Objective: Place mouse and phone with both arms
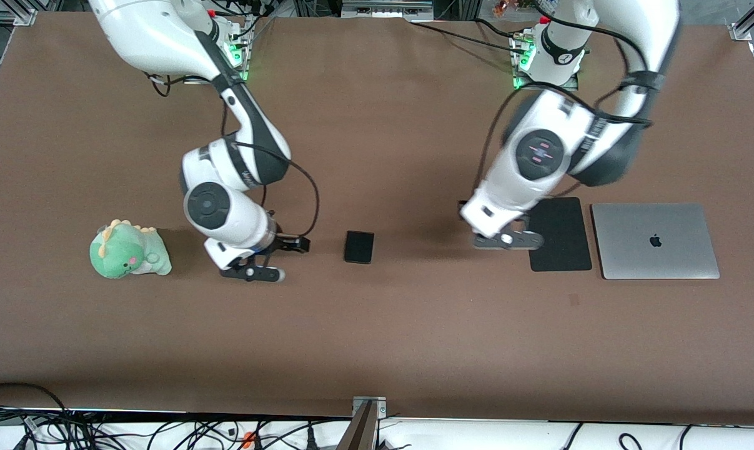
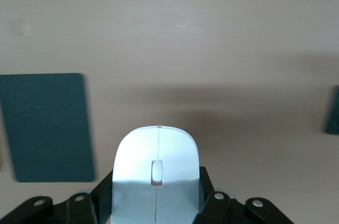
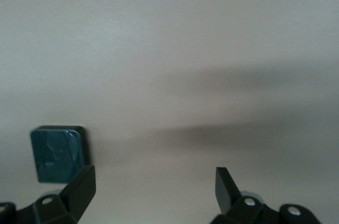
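My left gripper [image 2: 156, 203] is shut on the white mouse [image 2: 156, 173], with a black finger on each side of it. In the front view the left gripper [image 1: 505, 239] is high over the bare table beside the black mouse pad [image 1: 559, 234], and the hand hides the mouse. The black phone [image 1: 358, 247] lies flat mid-table. It also shows in the right wrist view [image 3: 57, 152] and at the edge of the left wrist view [image 2: 333, 110]. My right gripper [image 1: 289, 247] is open and empty [image 3: 155, 181], well above the table between the phone and a plush toy.
A green plush dinosaur [image 1: 128, 250] sits toward the right arm's end of the table. A closed silver laptop [image 1: 654, 240] lies beside the mouse pad [image 2: 47, 126], toward the left arm's end. The table is brown [image 1: 377, 337].
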You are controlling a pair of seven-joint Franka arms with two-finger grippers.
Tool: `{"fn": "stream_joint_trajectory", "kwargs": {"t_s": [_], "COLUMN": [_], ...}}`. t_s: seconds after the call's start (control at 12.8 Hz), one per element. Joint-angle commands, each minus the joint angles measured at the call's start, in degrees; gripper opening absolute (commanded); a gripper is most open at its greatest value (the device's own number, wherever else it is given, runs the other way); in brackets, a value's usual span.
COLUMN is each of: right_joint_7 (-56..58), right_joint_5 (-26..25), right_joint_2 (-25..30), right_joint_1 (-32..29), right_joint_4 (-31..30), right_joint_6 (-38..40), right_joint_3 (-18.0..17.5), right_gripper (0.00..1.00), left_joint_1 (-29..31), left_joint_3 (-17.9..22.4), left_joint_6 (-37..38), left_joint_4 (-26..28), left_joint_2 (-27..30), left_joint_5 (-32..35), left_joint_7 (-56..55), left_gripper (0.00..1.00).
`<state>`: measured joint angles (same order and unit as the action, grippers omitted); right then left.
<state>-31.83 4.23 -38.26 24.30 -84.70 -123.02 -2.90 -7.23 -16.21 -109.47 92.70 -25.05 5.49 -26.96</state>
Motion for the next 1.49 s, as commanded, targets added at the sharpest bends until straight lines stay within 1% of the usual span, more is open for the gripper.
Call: {"fn": "stream_joint_trajectory", "kwargs": {"t_s": [0.0, 0.08, 0.16, 0.23, 0.39, 0.55, 0.63, 0.7, 0.78, 0.86, 0.94, 1.1, 1.17, 1.25, 1.33, 1.41], "right_joint_7": [-6.4, -9.1, -11.4, -14.1, -16.6, -19.3, -20.5, -21.1, -22.0, -22.9, -23.3, -23.5, -23.5, -23.5, -23.5, -23.5], "right_joint_5": [-0.2, -0.3, -0.8, -1.6, -2.5, -2.5, -2.5, -2.5, -2.5, -2.5, -2.5, -2.6, -2.6, -3.1, -3.5, -4.3], "right_joint_2": [-3.9, -5.5, -7.2, -8.7, -10.7, -12.9, -14.1, -15.1, -15.4, -16.0, -16.3, -16.9, -16.9, -16.9, -17.0, -17.3], "right_joint_1": [4.7, 6.1, 7.3, 8.3, 9.4, 10.5, 11.0, 11.2, 11.6, 11.6, 12.1, 12.4, 12.4, 12.4, 12.4, 12.5], "right_joint_4": [2.5, 4.1, 5.7, 7.1, 9.0, 11.5, 12.8, 13.8, 14.2, 14.3, 14.3, 14.3, 14.2, 14.2, 14.2, 14.2], "right_joint_6": [-3.0, -3.1, -3.1, -3.1, -3.2, -4.6, -5.2, -5.3, -6.1, -7.5, -8.0, -8.5, -8.5, -8.5, -8.5, -8.5], "right_joint_3": [0.8, 0.9, 0.9, 0.9, 0.9, 0.9, 0.9, 0.9, 0.9, 0.9, 0.9, 1.0, 1.0, 1.0, 1.0, 1.0], "right_gripper": [1.0, 1.0, 1.0, 1.0, 1.0, 1.0, 1.0, 1.0, 1.0, 1.0, 1.0, 1.0, 1.0, 1.0, 1.0, 1.0], "left_joint_1": [6.1, 10.1, 13.0, 14.7, 16.8, 19.4, 19.6, 20.4, 20.9, 20.9, 20.9, 20.9, 20.8, 20.8, 20.5, 20.2], "left_joint_3": [0.1, 0.0, -0.1, -0.1, 0.1, 0.0, 0.1, 0.1, 0.0, 0.0, 0.0, -0.2, -0.6, -0.8, -0.8, -0.8], "left_joint_6": [0.3, -0.3, -1.8, -5.6, -16.0, -23.1, -25.6, -26.5, -26.5, -26.6, -26.5, -25.5, -24.8, -23.3, -18.8, -11.2], "left_joint_4": [2.6, 4.8, 6.2, 9.0, 16.1, 20.8, 22.4, 23.0, 23.1, 23.0, 22.9, 22.5, 22.0, 20.2, 17.4, 12.3], "left_joint_2": [-2.7, -3.0, -4.1, -4.7, -4.4, -4.5, -4.7, -4.8, -5.0, -5.4, -5.4, -4.5, -3.0, -0.7, 1.4, 2.0], "left_joint_5": [-0.9, 1.9, 2.8, 3.0, 3.2, 3.2, 3.2, 3.2, 3.2, 3.2, 3.2, 3.2, 3.1, 3.1, 3.1, 3.2], "left_joint_7": [3.9, 6.5, 11.4, 14.3, 15.5, 18.6, 19.4, 20.4, 21.1, 21.1, 21.1, 21.1, 20.7, 20.5, 20.6, 20.8], "left_gripper": [0.36, 0.37, 0.37, 0.36, 0.38, 0.4, 0.42, 0.43, 0.53, 0.67, 1.0, 1.0, 1.0, 1.0, 1.0, 1.0]}}
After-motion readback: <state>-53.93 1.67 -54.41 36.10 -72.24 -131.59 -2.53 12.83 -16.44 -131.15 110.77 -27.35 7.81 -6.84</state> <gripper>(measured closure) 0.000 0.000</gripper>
